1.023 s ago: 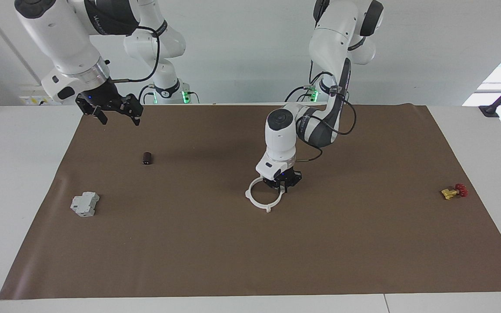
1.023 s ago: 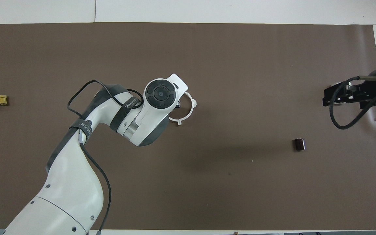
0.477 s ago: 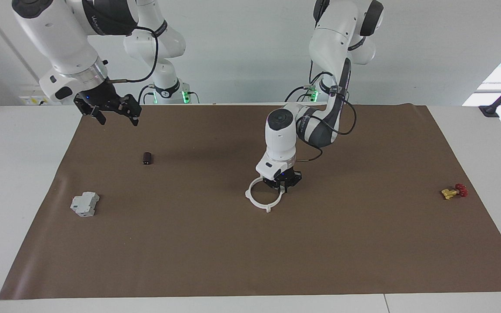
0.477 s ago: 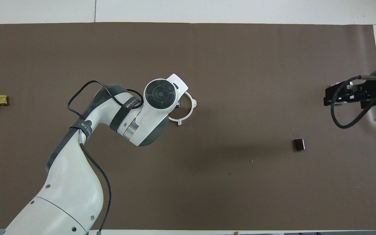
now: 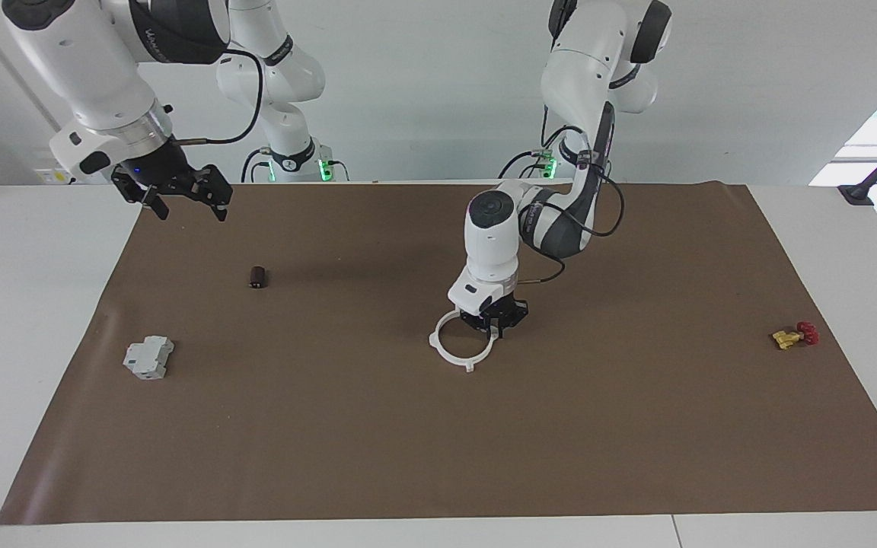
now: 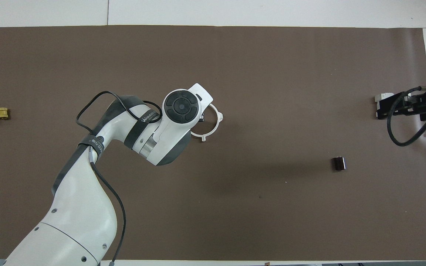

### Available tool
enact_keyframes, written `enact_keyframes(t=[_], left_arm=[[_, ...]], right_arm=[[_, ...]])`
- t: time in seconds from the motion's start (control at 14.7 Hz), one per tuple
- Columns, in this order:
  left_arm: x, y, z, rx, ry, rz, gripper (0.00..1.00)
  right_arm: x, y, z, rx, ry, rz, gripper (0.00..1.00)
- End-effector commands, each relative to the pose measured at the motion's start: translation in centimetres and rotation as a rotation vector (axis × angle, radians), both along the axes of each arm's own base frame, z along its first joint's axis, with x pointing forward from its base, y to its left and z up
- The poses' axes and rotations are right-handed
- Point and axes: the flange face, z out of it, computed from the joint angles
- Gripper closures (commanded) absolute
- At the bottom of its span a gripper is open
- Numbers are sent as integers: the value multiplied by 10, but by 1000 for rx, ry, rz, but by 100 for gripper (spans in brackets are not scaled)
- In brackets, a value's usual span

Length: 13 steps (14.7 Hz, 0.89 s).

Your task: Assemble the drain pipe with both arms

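At the right arm's end of the brown mat (image 5: 636, 457), the right gripper (image 5: 180, 199) hangs in the air near the middle of the short edge, its fingers apart and empty. On the mat below lie a small dark cylinder (image 5: 257, 277) and, closer to the long edge away from the robots, a grey block (image 5: 148, 358).

Mid-mat, the drain pipe (image 5: 460, 344) lies flat as a white tabbed ring. The left gripper (image 5: 496, 329) is down at its rim — whether the fingers clamp it I cannot tell.

The ring looks light, thin and springy, likely slippery; a pinch across the rim near a tab seems safest.

From overhead the left wrist hides much of the ring, so its joins stay unseen.

A yellow-and-red valve (image 5: 792, 336) sits near the left arm's short edge.
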Motion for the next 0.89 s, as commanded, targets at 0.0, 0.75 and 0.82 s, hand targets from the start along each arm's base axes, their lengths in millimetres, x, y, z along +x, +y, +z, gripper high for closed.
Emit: enact_keyframes(t=[0.0,0.75,0.82], left_arm=[[-3,7,5,-15,-12,3,82],[17,71,60,-45,-55,104,0],[17,92,69,-48,-60,131,0]], right_arm=[[3,-6,2,-13,-16,24,0],[3,-5,2,-13,-16,27,0],[3,-5,2,-13,-16,27,0]])
